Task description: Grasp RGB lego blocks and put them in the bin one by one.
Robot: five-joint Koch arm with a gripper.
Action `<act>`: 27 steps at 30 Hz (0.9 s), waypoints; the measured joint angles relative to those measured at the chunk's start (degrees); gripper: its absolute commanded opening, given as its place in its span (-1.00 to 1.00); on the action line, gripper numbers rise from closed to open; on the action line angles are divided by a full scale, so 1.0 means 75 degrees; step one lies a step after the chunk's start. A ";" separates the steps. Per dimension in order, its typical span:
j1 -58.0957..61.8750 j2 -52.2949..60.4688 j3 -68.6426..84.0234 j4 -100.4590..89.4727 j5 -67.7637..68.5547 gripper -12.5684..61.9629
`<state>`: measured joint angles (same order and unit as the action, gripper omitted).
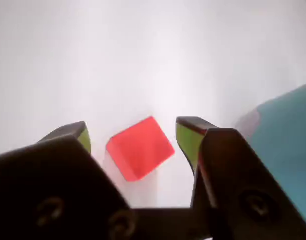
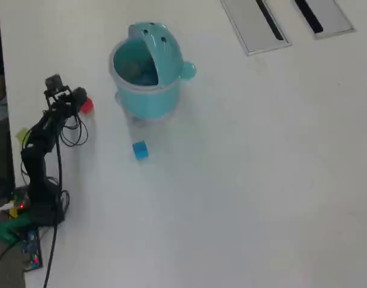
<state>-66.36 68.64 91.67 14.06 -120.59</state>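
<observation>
In the wrist view a red lego block (image 1: 140, 148) lies on the white table between the green-padded fingers of my gripper (image 1: 134, 132). The gripper is open, with a gap on each side of the block. The teal wall of the bin (image 1: 288, 150) fills the right edge of that view. From overhead, the gripper (image 2: 81, 102) sits at the far left over the red block (image 2: 87, 107), left of the light-teal bin (image 2: 149, 90), whose lid is tipped back. A blue block (image 2: 140, 150) lies in front of the bin. A small yellow-green piece (image 2: 21, 135) sits near the arm by the table's left edge.
The arm's base (image 2: 36, 210) with its cables and a circuit board stands at the table's left edge. Two grey panels with dark slots (image 2: 255, 24) lie at the top right.
</observation>
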 measured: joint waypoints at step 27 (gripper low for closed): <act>0.0352 -0.1148 -0.0539 0.0105 0.0035 -0.02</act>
<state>-63.72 60.03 87.63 14.85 -120.32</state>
